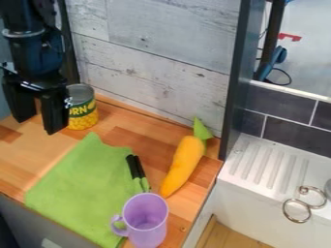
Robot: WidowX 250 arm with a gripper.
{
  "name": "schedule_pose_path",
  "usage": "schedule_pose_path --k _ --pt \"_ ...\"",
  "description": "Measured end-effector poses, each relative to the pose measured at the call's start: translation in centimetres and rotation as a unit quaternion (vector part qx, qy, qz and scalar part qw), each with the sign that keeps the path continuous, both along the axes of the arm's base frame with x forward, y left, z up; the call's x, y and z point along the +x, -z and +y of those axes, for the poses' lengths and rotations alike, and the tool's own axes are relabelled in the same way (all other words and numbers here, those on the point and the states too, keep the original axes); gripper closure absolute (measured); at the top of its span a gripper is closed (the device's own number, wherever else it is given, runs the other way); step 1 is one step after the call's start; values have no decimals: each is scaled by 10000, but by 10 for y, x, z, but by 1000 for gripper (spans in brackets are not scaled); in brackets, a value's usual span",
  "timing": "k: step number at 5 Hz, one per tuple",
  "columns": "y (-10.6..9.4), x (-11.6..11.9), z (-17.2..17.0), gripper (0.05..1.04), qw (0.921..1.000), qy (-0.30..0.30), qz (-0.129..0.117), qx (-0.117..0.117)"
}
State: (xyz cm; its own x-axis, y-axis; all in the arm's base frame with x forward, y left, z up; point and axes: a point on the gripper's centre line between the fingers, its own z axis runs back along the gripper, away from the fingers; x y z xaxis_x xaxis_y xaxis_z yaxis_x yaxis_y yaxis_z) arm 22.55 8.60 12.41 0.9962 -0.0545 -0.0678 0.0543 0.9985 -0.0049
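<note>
On the table [132,128], a cloth [81,189] is spread. At far left, the gripper [38,126] is held wide and empty; beside it, a can [82,109] is placed upright. Pre-grasp positioning is inferred; for a grasp, alignment with the can is required.

Upright yellow-green can [82,110] on wooden counter [132,134]

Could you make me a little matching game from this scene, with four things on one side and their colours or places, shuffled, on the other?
Things:
1. Corn can
2. Toy carrot
3. Cloth
4. Mug

Colours or places:
A. Purple, with a handle
B. Green all over, spread flat
C. Nearest the robot's gripper
D. Orange, with a green top

Right pairs: 1-C, 2-D, 3-B, 4-A
</note>
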Motion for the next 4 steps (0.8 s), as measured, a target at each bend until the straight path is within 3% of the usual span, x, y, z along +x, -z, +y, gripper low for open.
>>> schedule_pose_path --k 1,3,4 --pt "5 0 -1 84 9999 8 101 -37" --pt "-8 68 24 84 9985 -252 -467 143" --pt "-14 102 43 84 9963 -331 -693 396"
